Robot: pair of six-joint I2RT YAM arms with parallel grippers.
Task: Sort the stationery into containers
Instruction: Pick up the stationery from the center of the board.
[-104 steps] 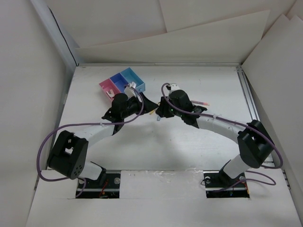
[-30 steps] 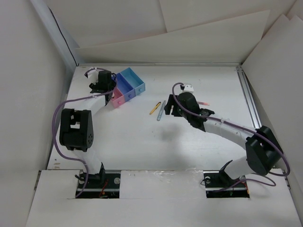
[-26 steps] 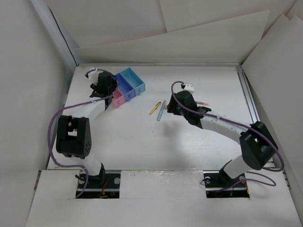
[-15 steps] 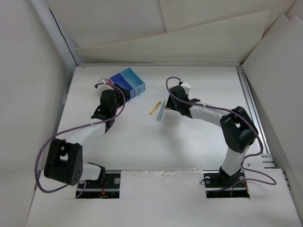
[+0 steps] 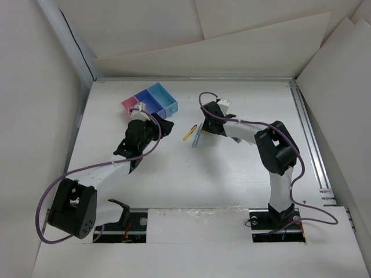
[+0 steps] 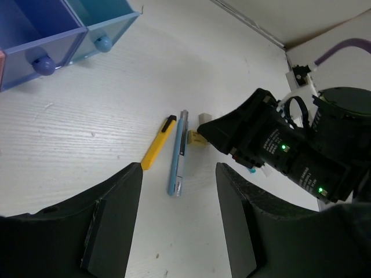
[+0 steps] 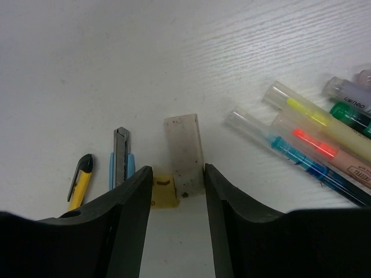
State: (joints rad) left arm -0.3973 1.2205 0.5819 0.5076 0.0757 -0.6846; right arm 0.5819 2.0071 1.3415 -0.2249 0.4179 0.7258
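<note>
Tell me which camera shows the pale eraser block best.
Right wrist: the pale eraser block fills the middle, its near end inside the open right pincer. Left wrist catches only a corner of it beside that pincer. Top external hides it under the right arm.

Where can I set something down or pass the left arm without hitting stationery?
Free: the near half of the table, between yellow pen, blue box cutter and the arm bases; also the strip between right arm and right rail. Crowded: at the right jaws, where eraser, pen, box cutter and highlighters cluster.
</note>
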